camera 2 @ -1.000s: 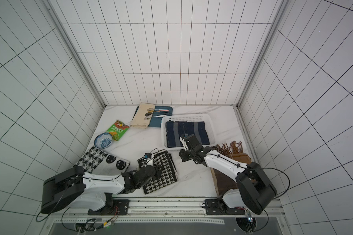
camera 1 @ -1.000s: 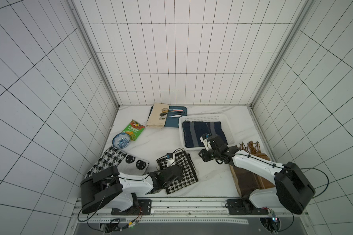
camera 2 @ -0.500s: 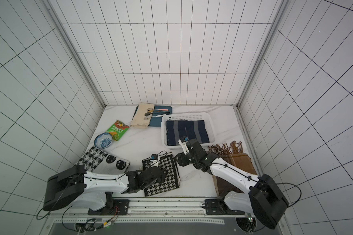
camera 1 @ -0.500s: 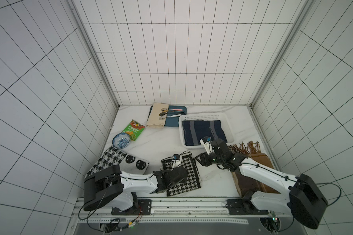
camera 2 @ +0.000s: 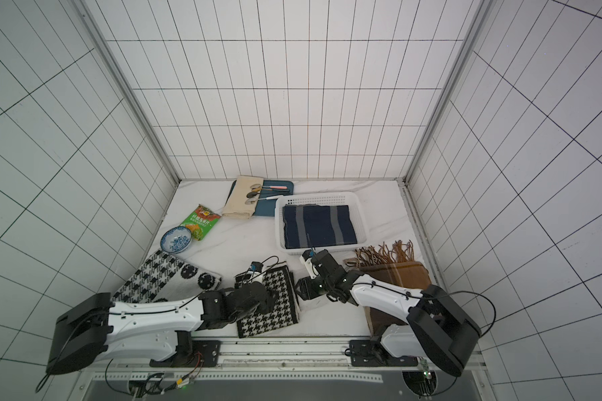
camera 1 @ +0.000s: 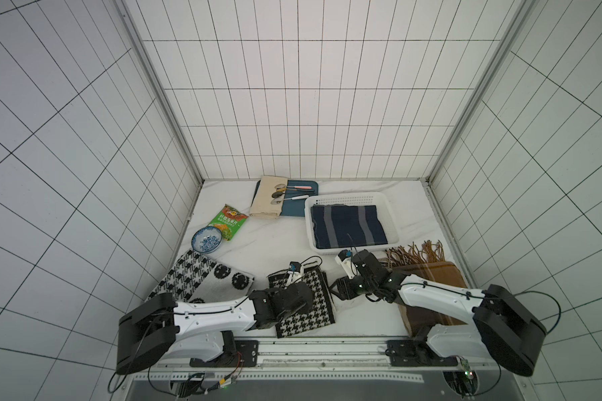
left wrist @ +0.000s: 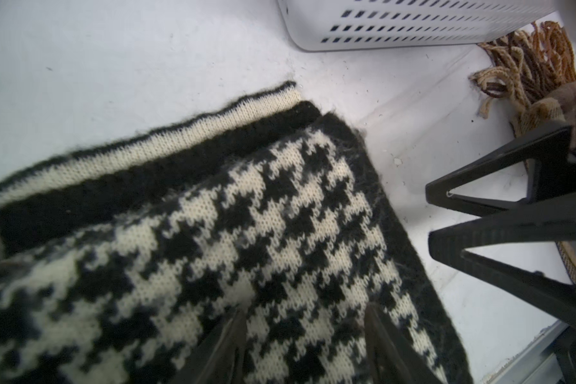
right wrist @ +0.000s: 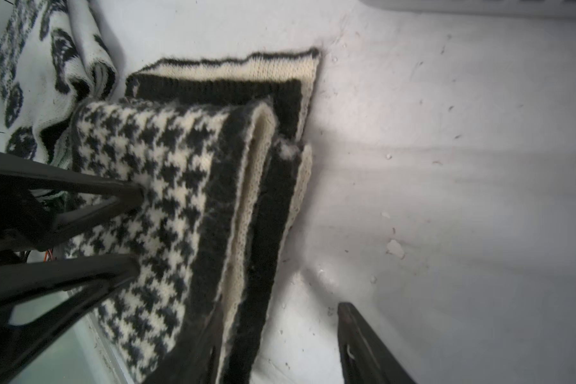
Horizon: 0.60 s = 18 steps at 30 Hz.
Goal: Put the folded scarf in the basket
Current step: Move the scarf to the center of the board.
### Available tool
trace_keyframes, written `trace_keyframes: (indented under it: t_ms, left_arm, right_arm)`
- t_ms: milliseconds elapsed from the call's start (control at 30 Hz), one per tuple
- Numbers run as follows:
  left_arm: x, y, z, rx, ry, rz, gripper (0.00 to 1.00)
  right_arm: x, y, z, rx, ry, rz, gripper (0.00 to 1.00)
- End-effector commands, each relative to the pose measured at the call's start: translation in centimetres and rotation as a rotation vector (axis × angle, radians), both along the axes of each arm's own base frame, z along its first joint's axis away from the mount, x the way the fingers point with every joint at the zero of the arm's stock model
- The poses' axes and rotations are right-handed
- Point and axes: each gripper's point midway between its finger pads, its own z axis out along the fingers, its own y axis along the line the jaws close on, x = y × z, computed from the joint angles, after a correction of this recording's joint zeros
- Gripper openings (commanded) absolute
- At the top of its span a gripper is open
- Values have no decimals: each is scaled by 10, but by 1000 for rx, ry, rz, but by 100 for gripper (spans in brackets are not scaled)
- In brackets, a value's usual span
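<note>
Folded scarf (camera 1: 322, 298), black-and-cream houndstooth, is lying flat on the white table (camera 1: 278, 243). It is sitting outside the basket (camera 1: 344, 200), off the basket's long wall nearest my arm bases, toward the corner farthest from the brown fringed scarf (camera 1: 428, 274). It is not touching the basket; bare table is showing between them in the left wrist view. Layers are sitting stacked, with a cream-striped edge peeking out underneath on the basket-facing side. My left gripper (left wrist: 305, 311) is hanging low over the houndstooth face, fingers (right wrist: 64, 271) spread apart and gripping nothing. I cannot tell whether the tips are pressing the knit. My right gripper (right wrist: 280, 309) is sitting at the scarf's long edge, on the side nearer the brown fringed scarf. Its fingers (right wrist: 363, 345) are likewise spread and empty, one overlapping the folded edge and one standing over bare table. Inside the basket a navy scarf (camera 1: 346, 225) with grey stripes is lying flat on the floor. The brown fringed scarf is lying off the basket's corner, fringe near the wall. A black-and-white knit piece (camera 1: 202, 277) is sprawling well apart from the basket, beyond the folded scarf.
</note>
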Motion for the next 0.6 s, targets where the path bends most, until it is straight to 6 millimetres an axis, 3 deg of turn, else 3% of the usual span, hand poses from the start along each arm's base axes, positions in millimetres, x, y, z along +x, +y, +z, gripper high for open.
trace_keyframes:
  t_ms: [0,167,400,567]
  left_arm:
    - [-6,30,-12,90,27,10,61]
    - [-8,41,-9,68,14,31,60]
    - [-8,45,-20,48,14,44,55]
    - [-9,42,-19,79,36,34,54]
  right_arm:
    - [-4,19,10,50,0,40,57]
    - [-6,20,13,59,-15,41,58]
    - [3,2,21,4,-91,-16,58]
    - [-8,21,28,79,-53,65,59]
